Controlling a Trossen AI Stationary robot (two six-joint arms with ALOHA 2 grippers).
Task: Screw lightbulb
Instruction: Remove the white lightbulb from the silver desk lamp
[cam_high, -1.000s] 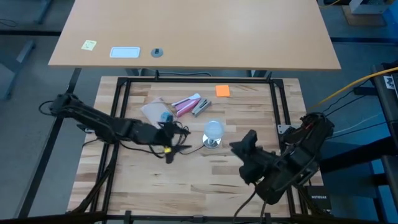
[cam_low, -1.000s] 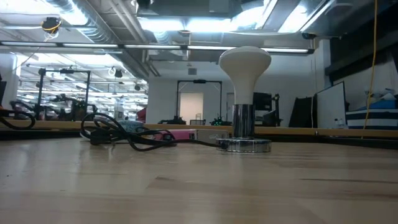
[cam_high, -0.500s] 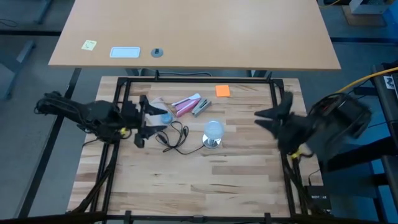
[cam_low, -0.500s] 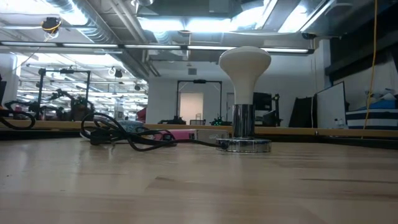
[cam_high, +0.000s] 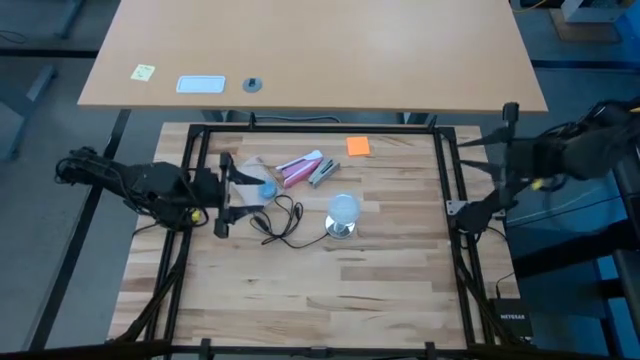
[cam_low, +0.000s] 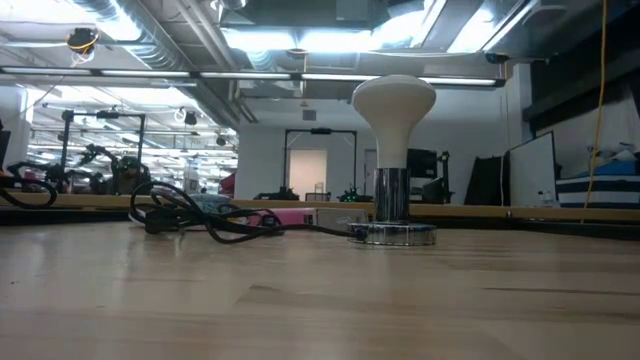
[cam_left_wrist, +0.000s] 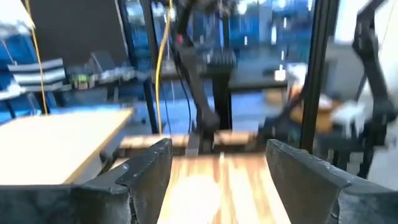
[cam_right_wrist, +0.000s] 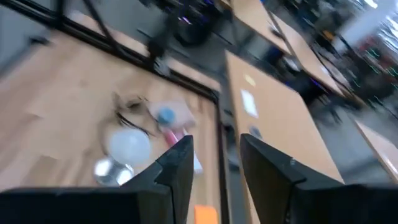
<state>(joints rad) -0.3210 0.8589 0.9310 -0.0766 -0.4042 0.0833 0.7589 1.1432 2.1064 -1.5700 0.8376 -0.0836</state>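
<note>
The bulb (cam_high: 343, 208) stood upright in its socket (cam_high: 340, 229), well right of the left gripper (cam_high: 226, 192) (jaws apart, empty). The right gripper (cam_right_wrist: 214, 163) hung beyond the table (cam_high: 330, 290) edge, fingers parted, grasping nothing, the bulb far off.

The frosted-white round lightbulb (cam_low: 394, 104) has a smooth matt globe, and the polished silvery metal socket (cam_low: 391, 215) under it is glossy and reflective. The pale butcher-block wooden table (cam_high: 340, 290) shows a smooth satin surface with visible plank grain, bordered by a matt black metal frame (cam_high: 320, 128). The thin black cord (cam_low: 190, 216) looks like smooth, slightly shiny plastic or rubber, and the small orange square note (cam_high: 358, 146) looks like matt paper.
</note>
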